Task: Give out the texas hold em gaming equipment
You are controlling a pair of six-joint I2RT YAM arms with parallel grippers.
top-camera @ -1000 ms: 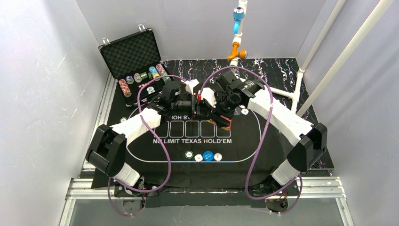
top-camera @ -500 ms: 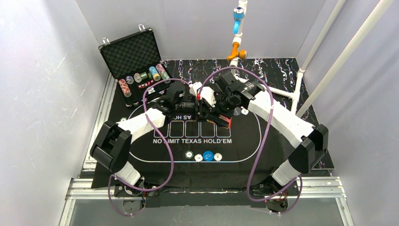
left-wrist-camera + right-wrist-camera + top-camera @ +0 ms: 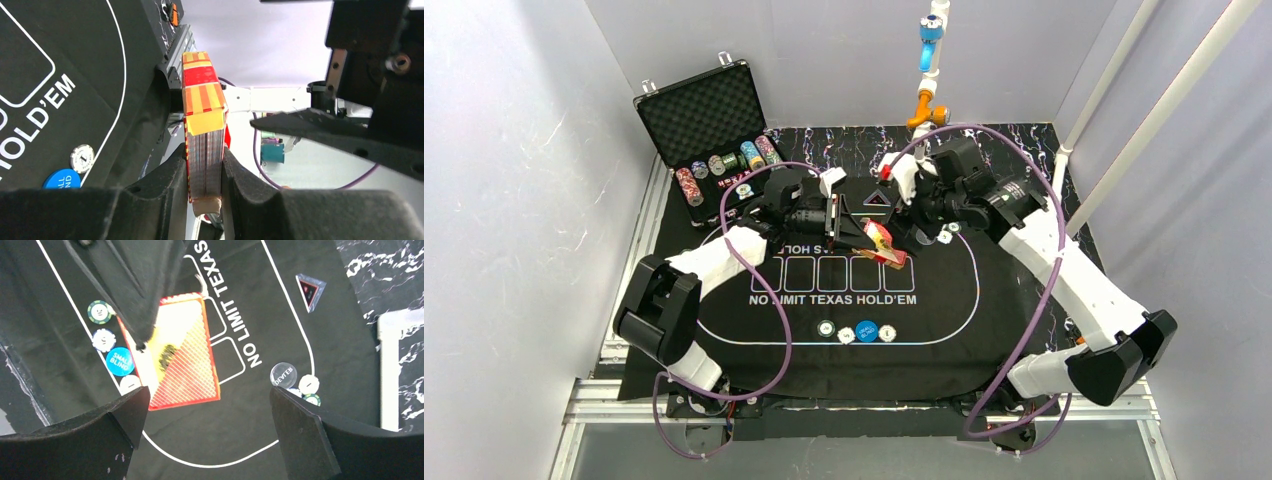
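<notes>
The left pincer (image 3: 205, 167) clamps the deck (image 3: 202, 100) on edge, seemingly lifted off the mat (image 3: 50, 55), so that 1 card can be drawn from it; the right pincer (image 3: 210, 412) hangs over it, jaws spread wide and empty, probably for that draw; the blue button (image 3: 119, 361) lies with 3 small round pieces at the mat's near line.

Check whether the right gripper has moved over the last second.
Yes. The right gripper has pulled back from the red-backed card deck, toward the orange pipe fitting at the far wall, and hangs open.
</notes>
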